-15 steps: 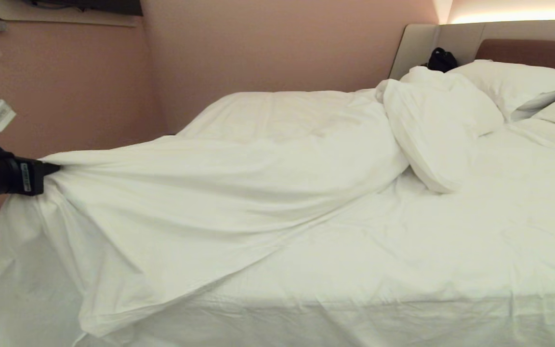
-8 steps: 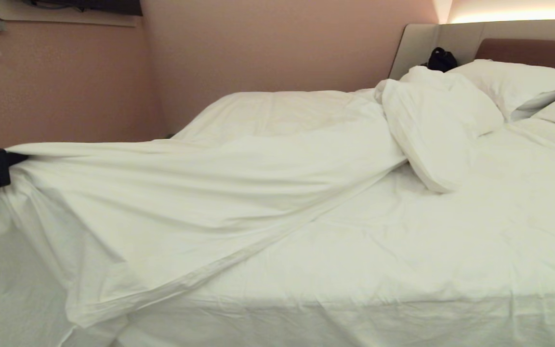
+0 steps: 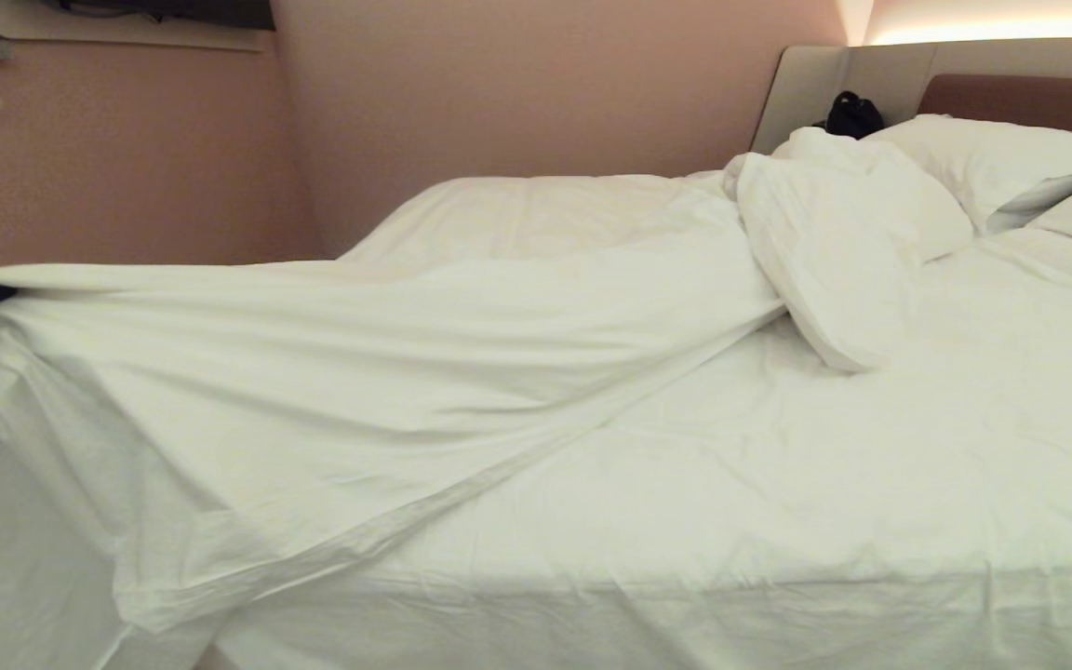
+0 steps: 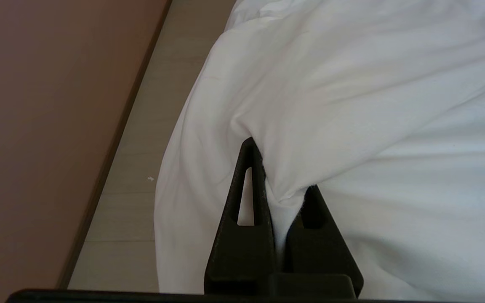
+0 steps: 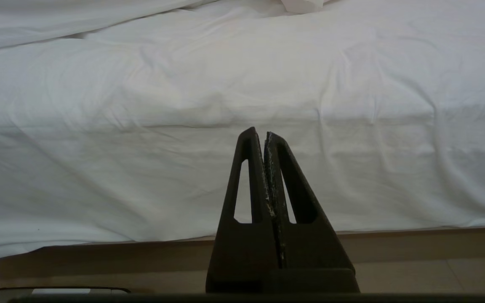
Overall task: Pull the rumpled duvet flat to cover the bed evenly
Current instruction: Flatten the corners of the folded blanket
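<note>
We pinch a corner of the duvet tight in our left gripper, out past the foot end of the bed. The duvet lies slanted across the bed and bunched near the pillows. If we tug too hard, the cloth may slip free. Our right gripper rests closed and empty by the bed's side.
</note>
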